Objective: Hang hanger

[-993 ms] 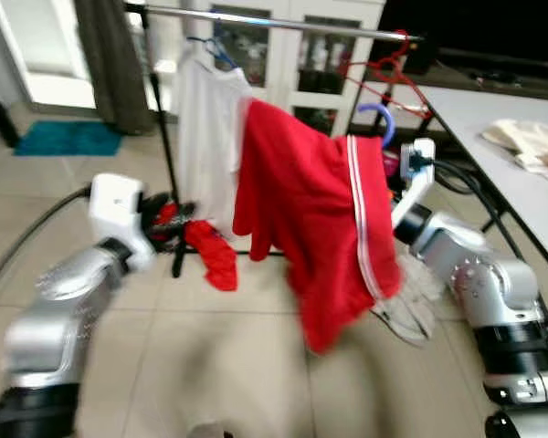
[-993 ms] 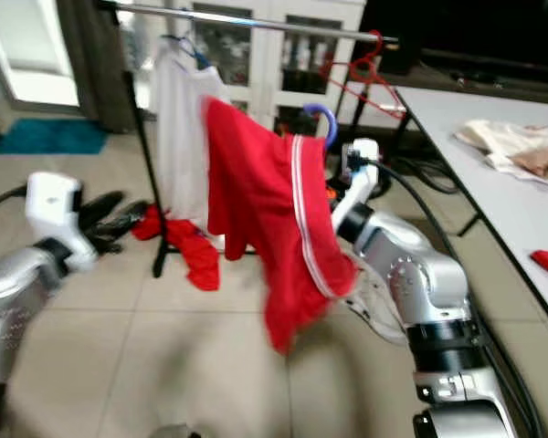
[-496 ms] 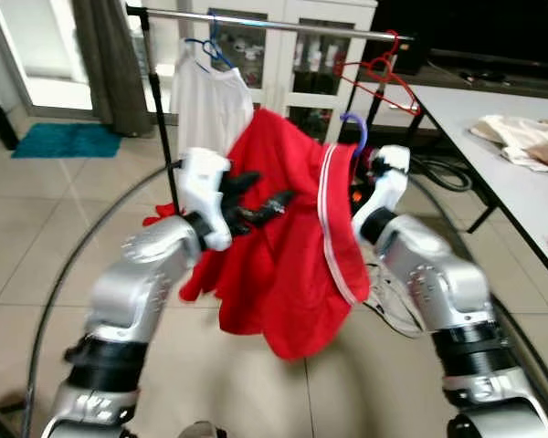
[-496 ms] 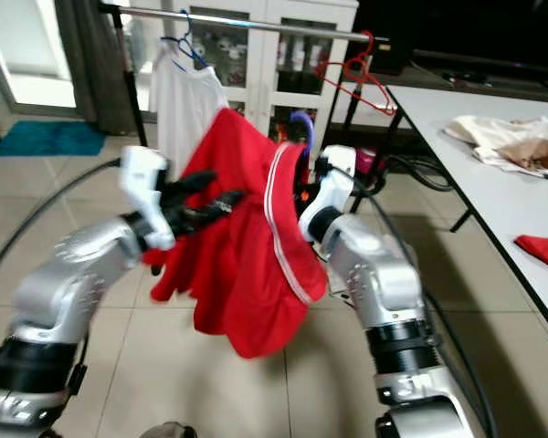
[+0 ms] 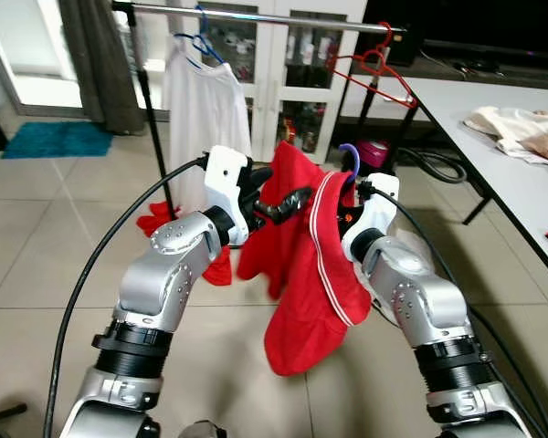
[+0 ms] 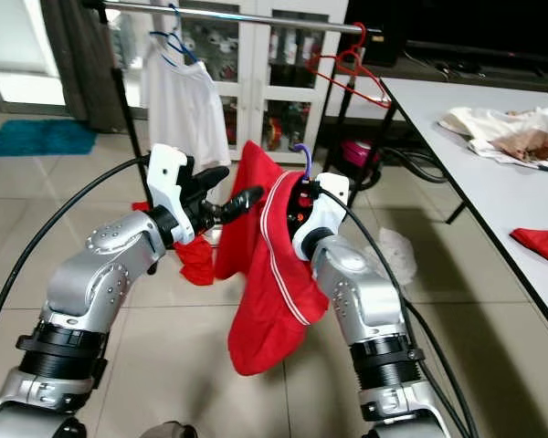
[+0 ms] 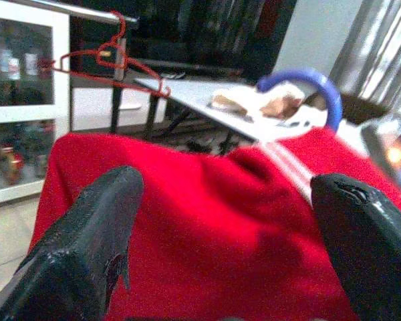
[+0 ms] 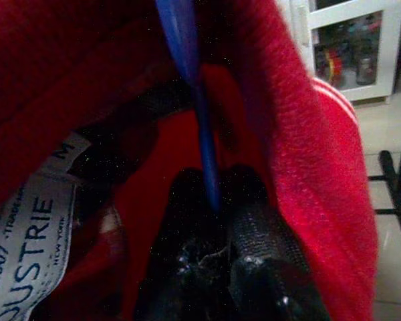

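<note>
- My right claw is clenched on the thin blue plastic hanger just below its hook, deep in the collar of the red fleece garment with white side stripes, so the cloth drapes freely from it.
- I hold it at chest height, hook up, short of the metal clothes rail ahead, ready to be lifted over.
- My left claw is spread wide and grips nothing; its fingers bracket the garment's shoulder, I judge to steady the swinging cloth.
- A white shirt on a blue hanger and a bare red wire hanger leave a gap between them for mine.
</note>
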`<state>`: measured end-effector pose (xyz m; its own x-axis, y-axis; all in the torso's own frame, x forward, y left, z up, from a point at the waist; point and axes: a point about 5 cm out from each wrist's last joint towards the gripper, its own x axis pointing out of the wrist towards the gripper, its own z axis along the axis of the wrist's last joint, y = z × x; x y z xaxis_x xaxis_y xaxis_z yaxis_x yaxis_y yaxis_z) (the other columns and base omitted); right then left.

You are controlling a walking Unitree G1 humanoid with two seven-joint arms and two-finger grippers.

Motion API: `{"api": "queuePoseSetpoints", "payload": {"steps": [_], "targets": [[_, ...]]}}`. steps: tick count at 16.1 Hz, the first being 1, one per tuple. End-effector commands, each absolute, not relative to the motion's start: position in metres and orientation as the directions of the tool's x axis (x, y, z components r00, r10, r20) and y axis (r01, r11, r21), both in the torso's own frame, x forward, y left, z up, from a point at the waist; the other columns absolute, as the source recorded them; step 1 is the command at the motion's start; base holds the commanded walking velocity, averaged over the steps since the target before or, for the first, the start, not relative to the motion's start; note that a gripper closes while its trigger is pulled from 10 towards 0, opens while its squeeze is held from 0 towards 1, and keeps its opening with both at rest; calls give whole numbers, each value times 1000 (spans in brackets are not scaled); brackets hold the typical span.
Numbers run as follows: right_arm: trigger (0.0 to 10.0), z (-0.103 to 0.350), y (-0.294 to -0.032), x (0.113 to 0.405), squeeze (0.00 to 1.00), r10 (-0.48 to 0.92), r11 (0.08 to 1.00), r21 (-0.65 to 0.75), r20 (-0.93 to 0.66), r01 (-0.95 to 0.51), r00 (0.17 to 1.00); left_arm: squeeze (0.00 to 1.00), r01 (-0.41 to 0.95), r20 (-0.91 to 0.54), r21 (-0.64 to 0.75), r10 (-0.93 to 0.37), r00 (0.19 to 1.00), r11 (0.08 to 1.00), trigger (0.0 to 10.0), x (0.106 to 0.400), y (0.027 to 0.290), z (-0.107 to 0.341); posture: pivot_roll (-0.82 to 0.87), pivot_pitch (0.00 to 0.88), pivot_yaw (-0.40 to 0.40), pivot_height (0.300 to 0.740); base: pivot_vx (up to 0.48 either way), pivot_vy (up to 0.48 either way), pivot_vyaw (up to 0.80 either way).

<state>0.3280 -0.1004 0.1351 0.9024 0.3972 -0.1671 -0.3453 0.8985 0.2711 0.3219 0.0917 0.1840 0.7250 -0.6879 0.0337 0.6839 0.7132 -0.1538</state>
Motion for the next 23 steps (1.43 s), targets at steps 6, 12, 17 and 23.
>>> {"api": "queuePoseSetpoints", "payload": {"steps": [6,12,17,23], "targets": [[10000,158,-92,336,0,344,939,29,-87,-343,935,0,728,28,-291,-755,655,621,10000,323,75,184,-22,0,-52,740,0,0,0],[10000,163,-87,338,0,340,933,-97,-69,-345,938,0,765,-34,-245,-794,607,595,0,327,61,181,-26,0,-49,740,0,0,0],[10000,159,-88,336,0,326,937,-107,-79,-334,942,0,738,-79,-105,-745,662,667,0,332,65,183,-27,0,-47,740,0,0,0],[10000,151,-89,326,0,323,939,-94,-97,-331,942,0,714,-90,-87,-719,689,695,0,326,71,175,-38,0,-33,740,0,0,0]]}}
